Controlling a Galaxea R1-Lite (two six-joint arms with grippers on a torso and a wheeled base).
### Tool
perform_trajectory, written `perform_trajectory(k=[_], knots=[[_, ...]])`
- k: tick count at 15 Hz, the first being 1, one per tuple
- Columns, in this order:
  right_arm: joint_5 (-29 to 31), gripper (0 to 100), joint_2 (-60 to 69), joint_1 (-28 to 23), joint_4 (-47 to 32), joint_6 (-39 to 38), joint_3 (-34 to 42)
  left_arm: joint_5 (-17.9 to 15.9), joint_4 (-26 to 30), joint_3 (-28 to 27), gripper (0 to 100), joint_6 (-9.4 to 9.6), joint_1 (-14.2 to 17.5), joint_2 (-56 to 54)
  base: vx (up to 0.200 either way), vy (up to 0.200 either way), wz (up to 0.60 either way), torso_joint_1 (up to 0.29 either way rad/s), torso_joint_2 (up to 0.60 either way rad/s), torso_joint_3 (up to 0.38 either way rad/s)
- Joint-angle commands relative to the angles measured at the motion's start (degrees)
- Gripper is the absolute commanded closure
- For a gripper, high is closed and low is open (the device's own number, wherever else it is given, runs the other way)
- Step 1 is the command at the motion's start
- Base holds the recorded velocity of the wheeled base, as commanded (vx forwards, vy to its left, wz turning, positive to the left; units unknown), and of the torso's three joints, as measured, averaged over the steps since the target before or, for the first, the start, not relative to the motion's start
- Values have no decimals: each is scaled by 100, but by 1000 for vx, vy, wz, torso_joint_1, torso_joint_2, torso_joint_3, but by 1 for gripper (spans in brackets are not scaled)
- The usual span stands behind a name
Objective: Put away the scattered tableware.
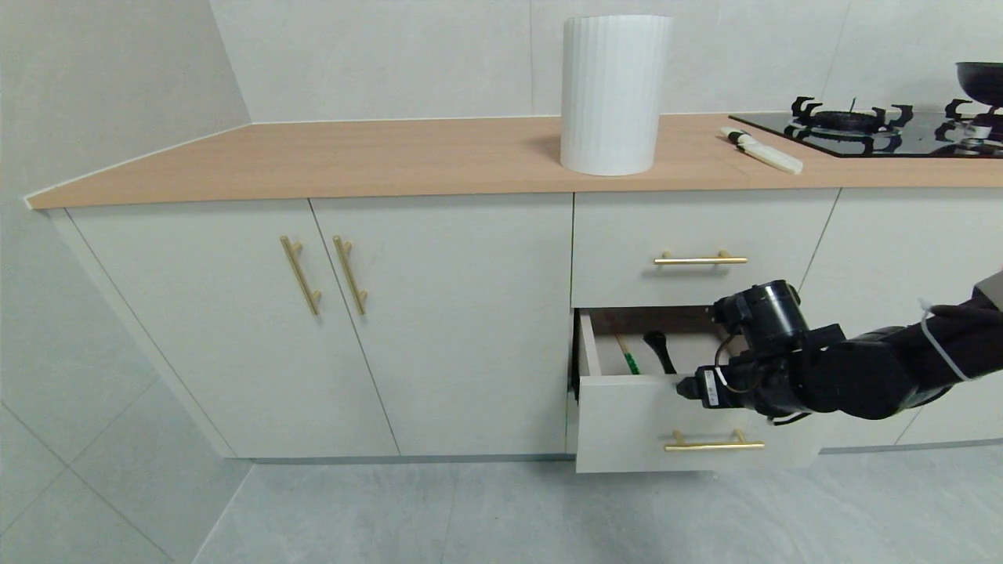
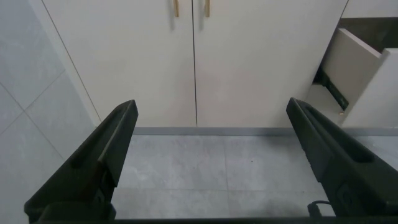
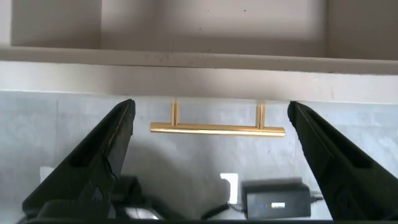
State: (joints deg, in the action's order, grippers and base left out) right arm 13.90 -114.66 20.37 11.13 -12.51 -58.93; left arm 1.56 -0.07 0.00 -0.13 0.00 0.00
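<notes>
A pale knife (image 1: 760, 149) lies on the wooden counter (image 1: 392, 160) beside the stove. Below it the lower drawer (image 1: 627, 415) stands pulled out; inside lie a green-handled utensil (image 1: 628, 357) and a black one (image 1: 660, 352). My right gripper (image 1: 689, 386) hovers at the top edge of the drawer front. In the right wrist view the right gripper (image 3: 211, 109) is open, above the drawer's gold handle (image 3: 217, 129), with nothing between its fingers. My left gripper (image 2: 211, 109) is open and empty, low near the floor, facing the cabinet doors (image 2: 186, 56).
A tall white ribbed cylinder (image 1: 615, 94) stands on the counter. A black gas stove (image 1: 870, 129) with a pan (image 1: 981, 78) is at the far right. The upper drawer (image 1: 697, 251) is closed. Grey tiled floor (image 1: 470, 517) lies in front.
</notes>
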Motion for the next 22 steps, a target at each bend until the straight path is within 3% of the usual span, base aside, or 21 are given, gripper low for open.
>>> perform_trajectory(k=[1, 8, 12, 22], knots=[[-1, 0, -548, -121, 21, 29, -506, 2, -1, 0, 0, -4, 0, 9, 0, 0, 0, 0, 0, 0], [-1, 0, -1339, -411, 38, 222, -1490, 2, -1, 0, 0, 5, 0, 9, 0, 0, 0, 0, 0, 0], [-1, 0, -1541, -534, 1111, 196, -1393, 2, -1, 0, 0, -4, 0, 9, 0, 0, 0, 0, 0, 0], [8, 0, -2288, -631, 2860, 222, -1376, 2, -1, 0, 0, -4, 0, 9, 0, 0, 0, 0, 0, 0]])
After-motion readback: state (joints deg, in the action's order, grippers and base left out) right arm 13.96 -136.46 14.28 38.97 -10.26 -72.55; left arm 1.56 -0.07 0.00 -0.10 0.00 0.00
